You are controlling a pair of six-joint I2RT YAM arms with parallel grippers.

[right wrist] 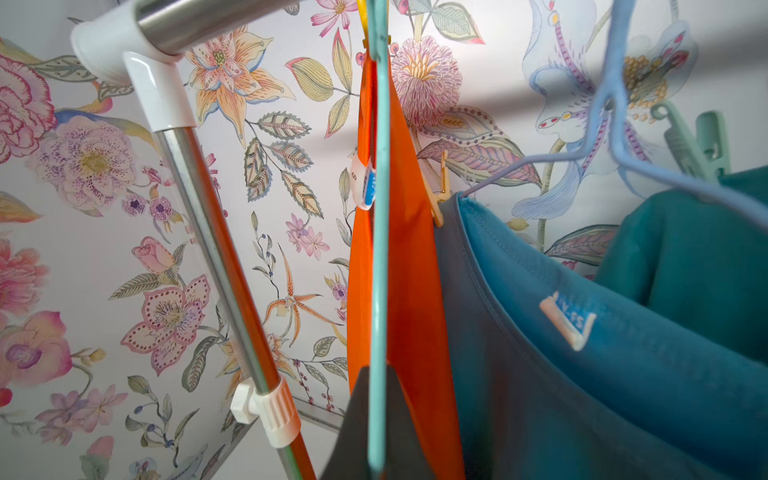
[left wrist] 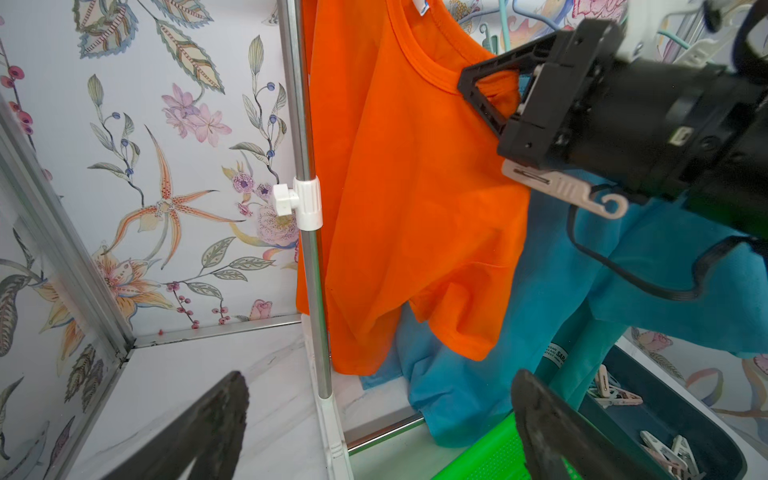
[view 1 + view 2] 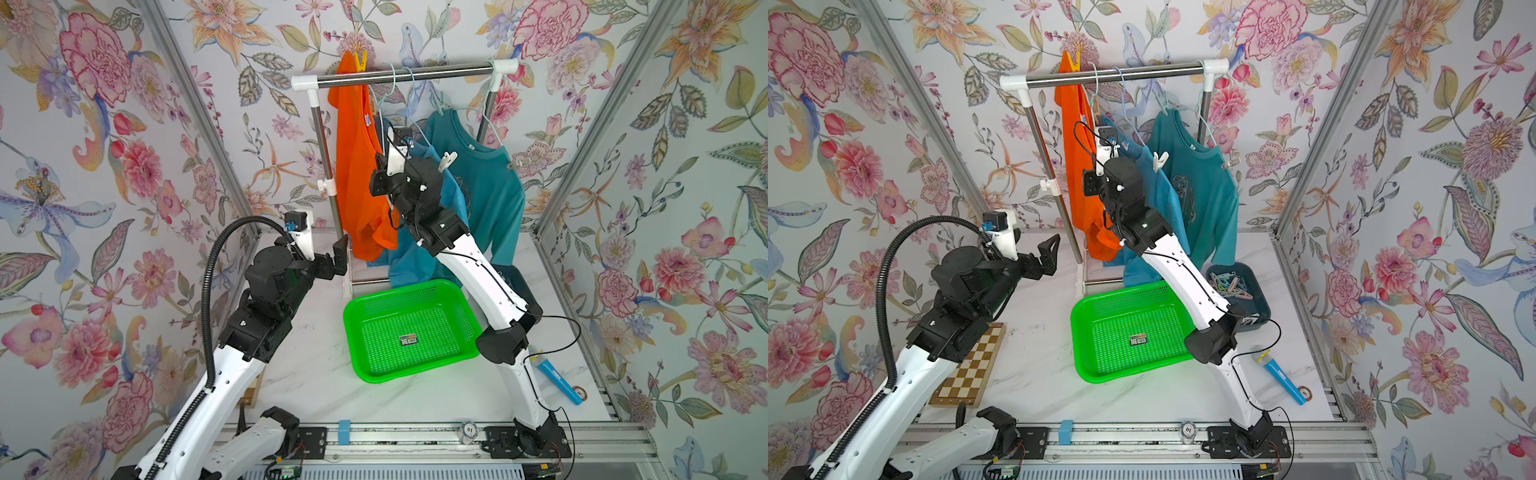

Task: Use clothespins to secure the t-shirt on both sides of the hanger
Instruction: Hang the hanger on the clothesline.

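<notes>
Right end effector [image 1: 377, 374], upper centre, pinches the teal hanger [image 1: 379, 249]. Left end effector [image 3: 1054, 254], centre left, stands spread wide.

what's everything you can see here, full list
metal clothes rail: 1, silver, back
orange t-shirt: 1, orange, on rail
blue t-shirt: 1, blue, middle
long-sleeved shirt: 1, teal, beside it
thin wire hanger: 1, pale teal, in orange t-shirt
clothespins: many, pale mixed colours, in bin; some clipped on shirts
plastic bin: 1, dark blue, under right arm
perforated plastic basket: 1, green, mid-table
wooden chessboard: 1, brown-and-cream, under left arm
plastic tube: 1, blue, by right arm's base
left hand: 1, black, open, empty
right hand: 1, black, shut on thin wire hanger
</notes>
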